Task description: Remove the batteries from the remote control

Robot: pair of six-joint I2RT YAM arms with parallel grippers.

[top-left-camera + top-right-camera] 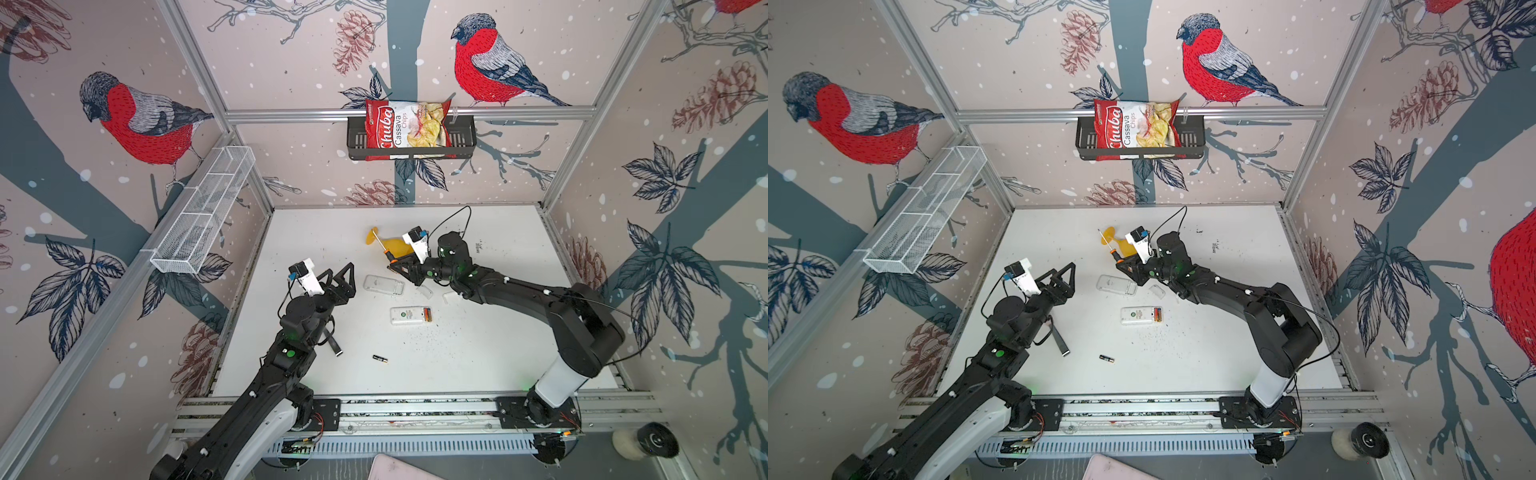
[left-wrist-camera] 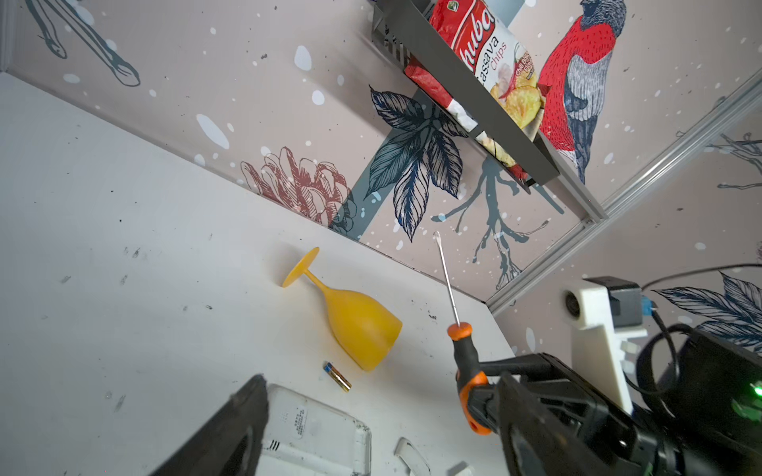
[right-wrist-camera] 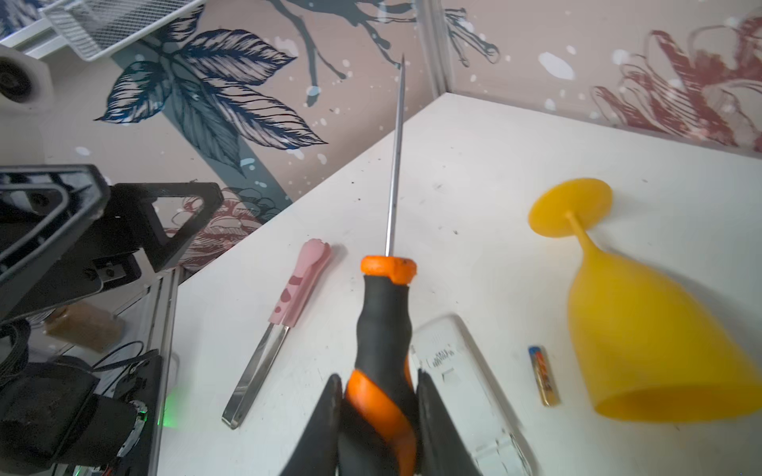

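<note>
- Battery (image 1: 380,359) nearest lies loose on the desk (image 1: 478,353): light, smooth, likely to roll; to be pinched across its middle.
- Further batteries (image 1: 427,314) are seated in the white remote (image 1: 405,316).
- Left claw (image 1: 341,271) is spread, empty; right claw (image 3: 379,383) is clamped on the screwdriver (image 3: 385,313).
- Another battery (image 2: 337,376) is seen beside the yellow glass (image 2: 363,329).

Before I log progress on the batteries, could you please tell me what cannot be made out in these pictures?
Batteries in the white remote: too small in both top views to count; outside both wrist views.
Battery by the yellow glass: hidden in both top views by the right gripper.
Clear remote: cut off by both wrist views' edges.
</note>
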